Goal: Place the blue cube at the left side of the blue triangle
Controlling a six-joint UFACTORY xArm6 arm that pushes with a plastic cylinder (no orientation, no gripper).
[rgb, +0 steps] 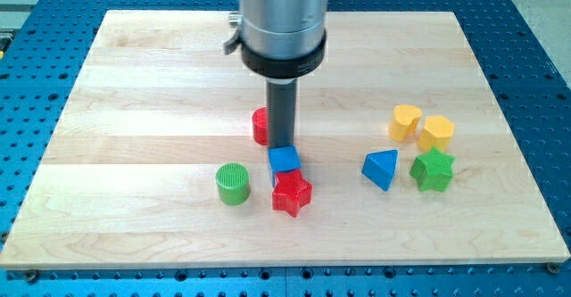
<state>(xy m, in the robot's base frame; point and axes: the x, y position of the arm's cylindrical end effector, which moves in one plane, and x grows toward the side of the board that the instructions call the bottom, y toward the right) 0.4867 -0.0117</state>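
The blue cube sits near the board's middle, touching the red star just below it. The blue triangle lies well to the cube's right, next to the green star. My rod comes down from the view's top, and my tip stands right at the cube's top edge, touching or nearly touching it. A red block is partly hidden behind the rod on its left.
A green cylinder stands left of the red star. Two yellow blocks sit above the green star at the right. The wooden board ends in a blue perforated table on all sides.
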